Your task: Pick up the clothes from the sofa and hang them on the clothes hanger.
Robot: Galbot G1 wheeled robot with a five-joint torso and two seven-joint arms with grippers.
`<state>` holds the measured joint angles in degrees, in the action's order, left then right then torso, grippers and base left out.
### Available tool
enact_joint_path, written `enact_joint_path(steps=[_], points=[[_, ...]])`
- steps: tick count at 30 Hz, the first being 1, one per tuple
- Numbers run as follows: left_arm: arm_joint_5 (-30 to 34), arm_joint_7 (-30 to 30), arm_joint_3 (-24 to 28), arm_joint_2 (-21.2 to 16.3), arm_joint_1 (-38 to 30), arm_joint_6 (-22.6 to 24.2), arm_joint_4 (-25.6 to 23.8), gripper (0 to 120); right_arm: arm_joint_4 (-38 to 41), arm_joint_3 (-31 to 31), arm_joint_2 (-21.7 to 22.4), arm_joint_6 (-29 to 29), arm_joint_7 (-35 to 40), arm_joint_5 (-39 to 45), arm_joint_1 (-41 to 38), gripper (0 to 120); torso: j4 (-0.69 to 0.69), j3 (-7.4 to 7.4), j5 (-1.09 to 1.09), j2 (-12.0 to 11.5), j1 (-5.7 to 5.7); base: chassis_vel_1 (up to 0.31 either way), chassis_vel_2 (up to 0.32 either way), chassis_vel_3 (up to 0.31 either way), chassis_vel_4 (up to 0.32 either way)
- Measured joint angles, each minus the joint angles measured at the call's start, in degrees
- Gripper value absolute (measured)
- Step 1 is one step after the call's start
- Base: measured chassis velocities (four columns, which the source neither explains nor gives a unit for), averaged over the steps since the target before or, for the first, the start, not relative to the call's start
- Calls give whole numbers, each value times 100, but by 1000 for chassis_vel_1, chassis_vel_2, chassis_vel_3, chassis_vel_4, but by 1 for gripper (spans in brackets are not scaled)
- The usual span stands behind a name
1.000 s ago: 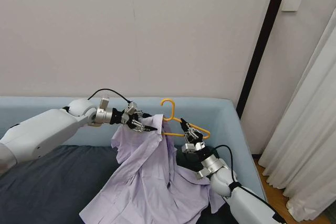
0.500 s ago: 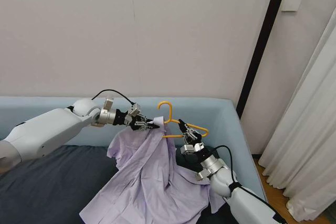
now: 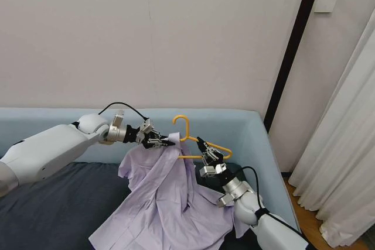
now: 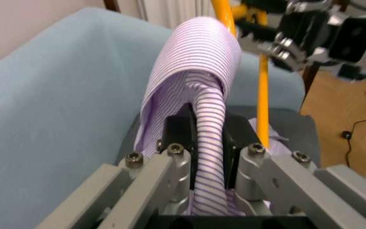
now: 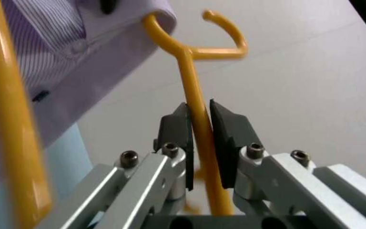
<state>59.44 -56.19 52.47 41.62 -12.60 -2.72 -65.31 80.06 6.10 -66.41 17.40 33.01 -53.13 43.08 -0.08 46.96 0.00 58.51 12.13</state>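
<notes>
Left of the yellow hanger point(image 5: 186, 76), the left end effector point(image 3: 167, 142) is clamped on the striped lilac shirt point(image 3: 170, 203) at its collar, which is over the hanger's left shoulder. The shirt drapes below the hanger onto the sofa point(image 3: 258, 133). The right end effector point(image 3: 205, 156) is clamped on the hanger's stem.

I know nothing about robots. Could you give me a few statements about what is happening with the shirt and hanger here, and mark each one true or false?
1. The left gripper is shut on the striped purple shirt. True.
2. The right gripper is open and holds nothing. False: it is shut on the orange hanger.
3. The shirt lies flat on the sofa. False: its top is lifted and the rest drapes down.
4. The hanger's hook is beside the lifted shirt fabric. True.
</notes>
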Motion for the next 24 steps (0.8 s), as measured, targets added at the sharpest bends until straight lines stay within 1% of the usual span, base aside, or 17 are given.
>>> enact_joint_path(steps=[2,3,4,7,8,10,11,12,13,15,16,17,19,20,22,23,24], points=[[-26,32,-90,-92,77,-18,-26,8,160,-43,71,-2,2,103,146,22,5,0,-1,0,0,0,0,0,0],[-39,32,-149,-116,143,-34,-42,8,276,-44,116,-1,-2,180,235,26,2,0,0,0,0,0,0,0,0],[-39,32,-149,-116,143,-34,-42,8,276,-44,116,-1,-2,180,235,26,2,0,0,0,0,0,0,0,0],[-126,60,-336,-179,386,-105,-63,8,720,-103,367,15,-86,572,635,42,2,0,-1,1,0,0,0,0,0],[-126,60,-336,-179,386,-105,-63,8,720,-103,367,15,-86,572,635,42,2,0,-1,1,0,0,0,0,0],[-198,77,-434,-195,494,-160,-82,8,903,-163,517,110,-157,780,884,49,1,0,-2,1,0,0,0,0,0],[-289,111,-521,-215,586,-223,-107,8,995,-248,635,252,-243,1006,1145,56,-1,0,0,1,0,0,0,0,0],[-329,141,-581,-220,633,-265,-111,8,1003,-288,700,360,-300,1187,1280,60,0,-1,0,1,0,0,0,0,0],[-329,141,-581,-220,633,-265,-111,8,1003,-288,700,360,-300,1187,1280,60,0,-1,0,1,0,0,0,0,0],[-379,229,-676,-234,729,-331,-113,8,934,-296,803,467,-472,1577,1489,68,0,0,0,1,-1,0,0,0,0],[-404,278,-726,-245,782,-366,-120,8,802,-222,868,485,-652,1989,1554,75,0,-1,-2,1,0,0,0,0,0],[-422,296,-754,-256,812,-388,-130,8,686,-138,892,456,-810,2285,1563,78,0,-1,-1,1,-1,0,0,0,0],[-443,302,-774,-266,835,-403,-144,8,556,-56,900,409,-981,2582,1545,81,-1,-1,1,1,0,0,0,0,0],[-478,305,-800,-284,870,-423,-165,8,353,58,899,339,-1238,3026,1482,88,0,0,1,1,-1,0,0,0,0],[-538,305,-854,-349,948,-453,-232,8,-37,368,848,98,-1862,4164,1205,96,0,0,-1,1,0,0,0,0,0],[-538,305,-854,-349,948,-453,-232,8,-37,368,848,98,-1862,4164,1205,96,0,0,-1,1,0,0,0,0,0],[-553,304,-889,-376,986,-457,-265,8,-163,524,825,-56,-2123,4681,1055,99,2,0,1,1,0,0,0,0,0]])
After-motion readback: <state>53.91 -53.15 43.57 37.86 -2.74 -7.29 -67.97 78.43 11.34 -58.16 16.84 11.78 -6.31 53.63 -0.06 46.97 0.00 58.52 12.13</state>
